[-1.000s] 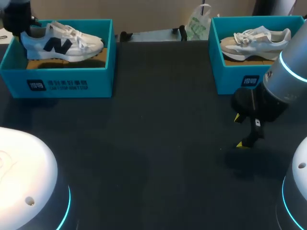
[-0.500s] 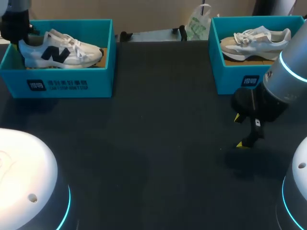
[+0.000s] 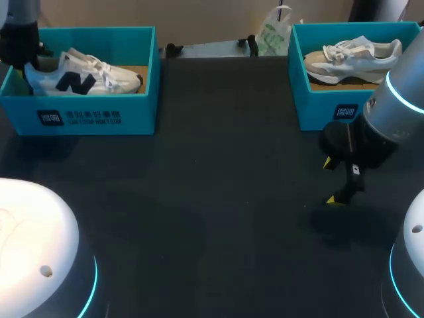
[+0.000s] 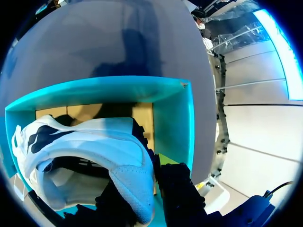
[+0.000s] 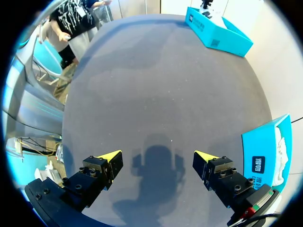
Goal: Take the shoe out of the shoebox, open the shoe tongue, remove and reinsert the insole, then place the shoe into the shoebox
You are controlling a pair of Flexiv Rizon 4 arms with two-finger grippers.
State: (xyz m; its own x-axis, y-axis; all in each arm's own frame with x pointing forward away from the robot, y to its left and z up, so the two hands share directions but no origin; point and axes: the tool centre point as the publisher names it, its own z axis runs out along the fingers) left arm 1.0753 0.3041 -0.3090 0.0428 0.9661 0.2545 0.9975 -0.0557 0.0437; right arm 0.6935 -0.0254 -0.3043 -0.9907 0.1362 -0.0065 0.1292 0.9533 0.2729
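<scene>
A white shoe with a dark side mark lies low inside the left teal shoebox, toe pointing right. My left gripper stands over the box's left end, shut on the shoe's heel. In the left wrist view the heel is pinched between the dark fingers of that gripper, with the box's far wall ahead of them. My right gripper hangs open over bare table in front of the right box, and nothing lies between its yellow tips.
A second teal shoebox at the back right holds a beige shoe. A white plastic bag lies at the table's far edge between the boxes. My arms' white bases fill the near corners.
My left gripper has lowered the white shoe down into the left shoebox, shifting it slightly left. The right arm has not moved.
</scene>
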